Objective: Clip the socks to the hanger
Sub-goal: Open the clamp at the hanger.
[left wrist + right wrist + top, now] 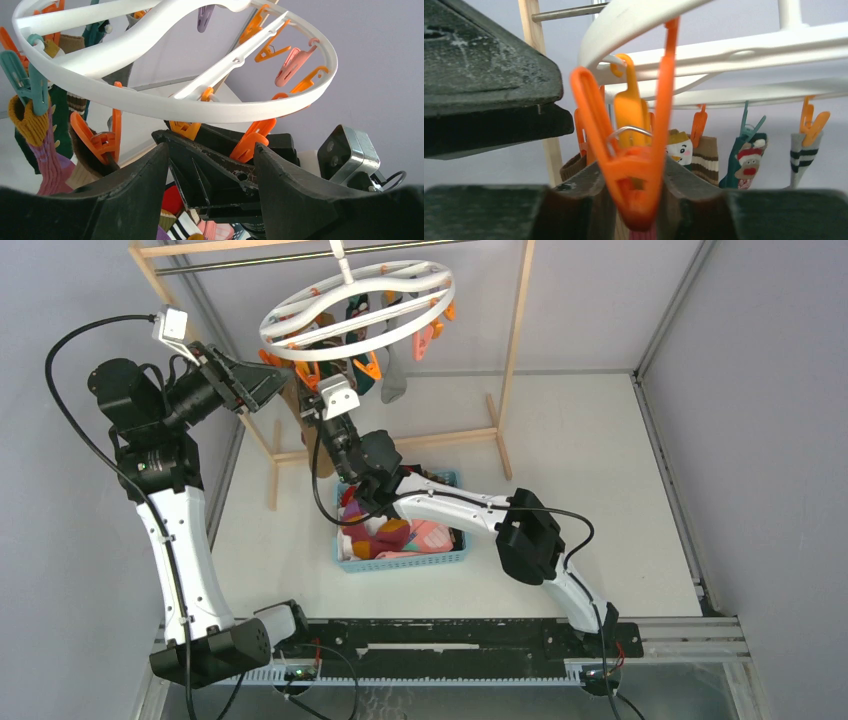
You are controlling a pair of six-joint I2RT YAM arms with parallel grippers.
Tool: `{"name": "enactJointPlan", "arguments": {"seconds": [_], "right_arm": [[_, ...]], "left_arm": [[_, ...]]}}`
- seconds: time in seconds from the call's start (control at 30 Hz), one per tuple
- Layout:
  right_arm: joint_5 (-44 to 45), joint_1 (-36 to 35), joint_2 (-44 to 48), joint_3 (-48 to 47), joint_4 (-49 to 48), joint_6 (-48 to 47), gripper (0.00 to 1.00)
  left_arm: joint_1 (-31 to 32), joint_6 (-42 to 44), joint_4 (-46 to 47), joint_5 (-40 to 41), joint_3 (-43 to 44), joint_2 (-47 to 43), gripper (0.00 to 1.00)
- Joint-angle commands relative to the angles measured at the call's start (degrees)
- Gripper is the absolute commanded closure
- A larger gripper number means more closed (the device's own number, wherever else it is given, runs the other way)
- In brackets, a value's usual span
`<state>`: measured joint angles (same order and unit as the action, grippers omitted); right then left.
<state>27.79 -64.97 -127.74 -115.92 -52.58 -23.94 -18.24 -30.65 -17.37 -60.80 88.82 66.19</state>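
The white round hanger hangs from the rack bar, with orange and pink clips and several socks clipped on. My right gripper reaches up under it. In the right wrist view it is shut on an orange clip, and the tip of the clip sits between its fingertips. My left gripper is open and empty beside it. In the left wrist view its fingers straddle the right gripper's black finger, below the hanger ring. More socks lie in the basket.
The blue basket sits on the table under the right arm. The light wooden rack frame stands behind and around the hanger. Hanging socks include a snowman one, a brown striped one and a purple-yellow one.
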Motion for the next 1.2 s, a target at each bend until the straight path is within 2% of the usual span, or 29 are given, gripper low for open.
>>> {"name": "enactJointPlan", "arguments": {"seconds": [0.0,0.13,0.37,0.63,1.17], "right_arm": [[0.25,-0.63,2.51,0.51,-2.33,-0.14,0.72],[-0.69,-0.94,4.25,3.58,-3.21,1.06,0.84],[-3.13,-1.22,8.02,8.64,-2.72,5.83,0.92],[-6.36,-0.96,13.03,15.04,-3.40,13.70,0.93],[-9.37,-1.12,14.36,16.57,-2.21,15.06,0.94]], "left_arm": [[-0.64,-1.15,1.53,-1.26,-0.04,-1.38,0.33],[-0.60,-1.78,1.86,-1.15,-0.36,-1.37,0.33],[-0.53,-7.14,7.45,-2.13,-1.75,-1.37,0.35],[1.38,-8.43,8.91,-1.82,-3.85,-1.94,0.44],[4.91,-6.63,8.02,2.54,-4.02,-0.03,0.42]]}}
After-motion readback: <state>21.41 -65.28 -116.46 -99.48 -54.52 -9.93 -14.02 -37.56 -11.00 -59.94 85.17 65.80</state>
